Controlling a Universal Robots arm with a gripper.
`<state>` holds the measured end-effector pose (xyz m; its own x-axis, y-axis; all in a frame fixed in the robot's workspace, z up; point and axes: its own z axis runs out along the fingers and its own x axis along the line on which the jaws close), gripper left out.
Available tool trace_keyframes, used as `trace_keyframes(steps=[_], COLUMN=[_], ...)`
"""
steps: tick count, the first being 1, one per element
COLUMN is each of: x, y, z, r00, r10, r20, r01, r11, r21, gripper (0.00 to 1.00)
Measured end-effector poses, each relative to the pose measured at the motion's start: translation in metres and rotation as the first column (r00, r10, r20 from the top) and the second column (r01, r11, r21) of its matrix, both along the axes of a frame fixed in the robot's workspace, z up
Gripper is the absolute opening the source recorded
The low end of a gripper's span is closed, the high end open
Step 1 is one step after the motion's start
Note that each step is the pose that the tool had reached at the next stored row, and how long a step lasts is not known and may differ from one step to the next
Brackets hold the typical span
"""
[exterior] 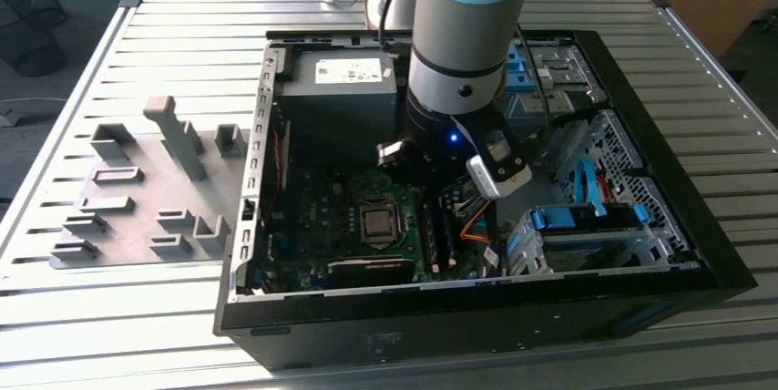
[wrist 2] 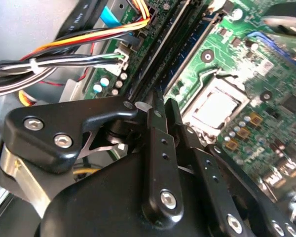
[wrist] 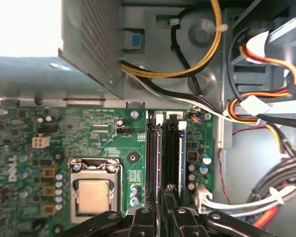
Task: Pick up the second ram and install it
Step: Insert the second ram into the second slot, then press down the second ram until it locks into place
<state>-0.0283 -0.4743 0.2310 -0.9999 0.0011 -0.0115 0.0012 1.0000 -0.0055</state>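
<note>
My gripper is down inside the open computer case, over the black memory slot rails beside the silver processor. Its two fingers stand close together, shut on a thin dark edge, the second ram, which stands upright along one rail. In the second wrist view the gripper sits at the near end of the same rails, with the fingertips almost touching. In the exterior view the arm's wrist hides the fingers above the green motherboard.
Bundles of yellow, orange and black cables run close beside the slots. The power supply box and blue drive bays flank the board. A grey fixture lies on the slatted table at the exterior view's left.
</note>
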Motion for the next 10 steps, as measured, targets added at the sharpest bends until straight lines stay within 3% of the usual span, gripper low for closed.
trace_keyframes(steps=[2, 4, 6, 10], x=[0.0, 0.0, 0.0, 0.0], y=[0.0, 0.0, 0.0, 0.0], z=[0.0041, 0.0041, 0.0041, 0.0032], r00=[1.0, 1.0, 1.0, 1.0], r10=[0.0, 0.0, 0.0, 0.0], r20=[-0.0001, -0.0002, -0.0002, -0.0004], r01=[0.0, 0.0, 0.0, 0.0], r11=[1.0, 1.0, 1.0, 1.0], r21=[-0.0003, -0.0001, -0.0001, -0.0003], gripper=[0.21, 0.2, 0.11, 0.11])
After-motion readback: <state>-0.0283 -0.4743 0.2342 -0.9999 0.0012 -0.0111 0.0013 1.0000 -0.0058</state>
